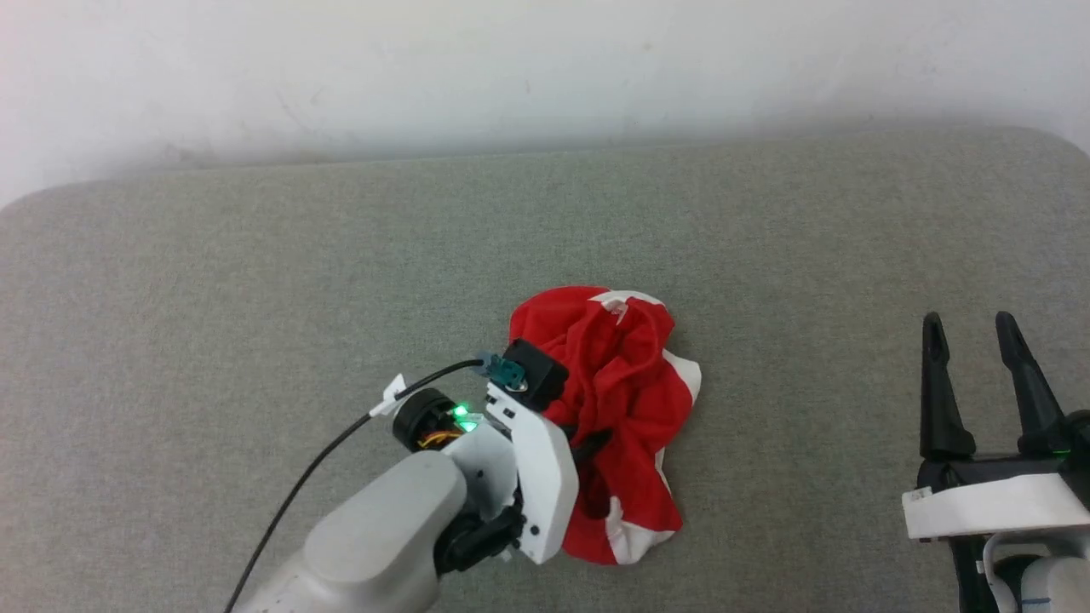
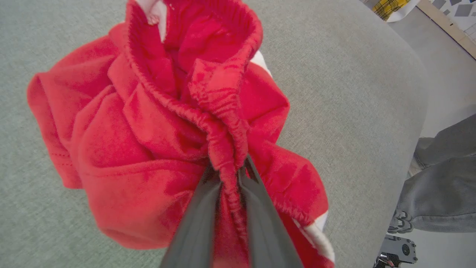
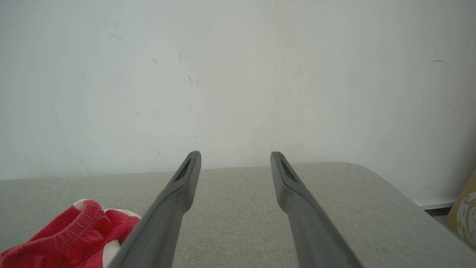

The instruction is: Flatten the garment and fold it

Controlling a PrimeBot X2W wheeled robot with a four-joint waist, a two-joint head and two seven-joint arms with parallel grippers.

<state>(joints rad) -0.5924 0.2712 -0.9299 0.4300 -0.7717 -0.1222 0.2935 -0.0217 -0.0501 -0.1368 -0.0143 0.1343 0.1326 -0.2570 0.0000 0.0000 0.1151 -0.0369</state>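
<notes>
Bright, soft, even light; pale glare on the wall [image 1: 545,60]; mild wide-angle edge distortion.

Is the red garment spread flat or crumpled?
Crumpled: the garment lies bunched in a heap, one gathered edge pinched in the left claw.

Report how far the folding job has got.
Nothing looks done: the garment lies crumpled on the grey surface. In hand: the left hand is shut on its gathered elastic band; the right hand is open, apart. Left: flattening, then folding.
</notes>
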